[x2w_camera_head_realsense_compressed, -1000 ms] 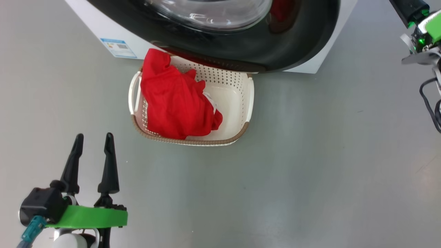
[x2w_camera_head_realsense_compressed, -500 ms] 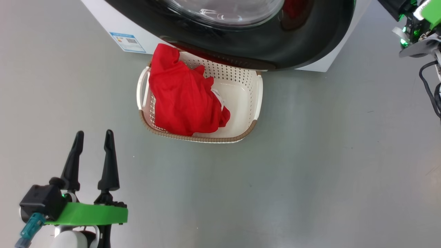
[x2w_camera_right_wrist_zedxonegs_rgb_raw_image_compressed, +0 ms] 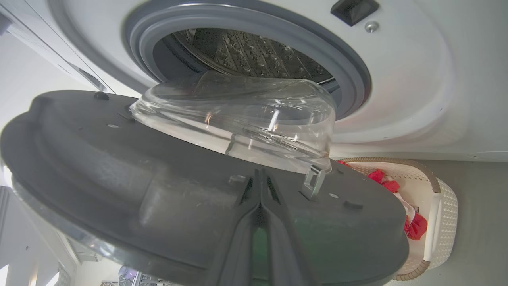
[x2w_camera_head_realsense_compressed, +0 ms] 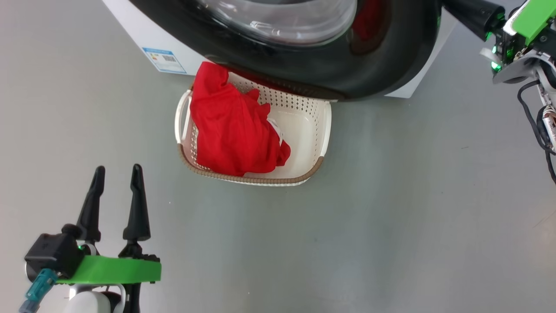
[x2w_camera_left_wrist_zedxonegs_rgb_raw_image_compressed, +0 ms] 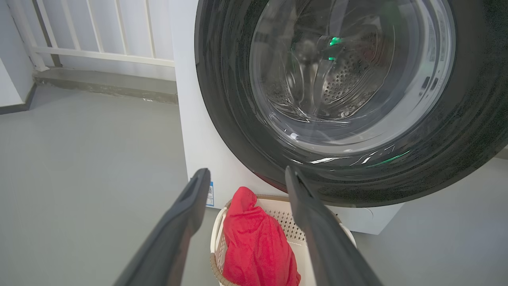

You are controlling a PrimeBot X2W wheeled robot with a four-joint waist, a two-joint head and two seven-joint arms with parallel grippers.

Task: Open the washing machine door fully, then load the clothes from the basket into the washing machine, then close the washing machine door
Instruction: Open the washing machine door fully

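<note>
Tool on right point(x2w_camera_right_wrist_zedxonegs_rgb_raw_image_compressed: 260, 174) nearer door point(x2w_camera_head_realsense_compressed: 391, 56), basket point(x2w_camera_head_realsense_compressed: 260, 179) unmoved

Right gripper point(x2w_camera_right_wrist_zedxonegs_rgb_raw_image_compressed: 260, 176) closed, tips at washing machine door point(x2w_camera_right_wrist_zedxonegs_rgb_raw_image_compressed: 99, 167) inner face; drum point(x2w_camera_right_wrist_zedxonegs_rgb_raw_image_compressed: 246, 49) exposed; basket point(x2w_camera_right_wrist_zedxonegs_rgb_raw_image_compressed: 446, 206) lower right.

Smooth grey floor point(x2w_camera_head_realsense_compressed: 391, 208), faintly glossy. White railing point(x2w_camera_left_wrist_zedxonegs_rgb_raw_image_compressed: 95, 55) above a grey ledge point(x2w_camera_left_wrist_zedxonegs_rgb_raw_image_compressed: 103, 84), far left. Even, soft light.
</note>
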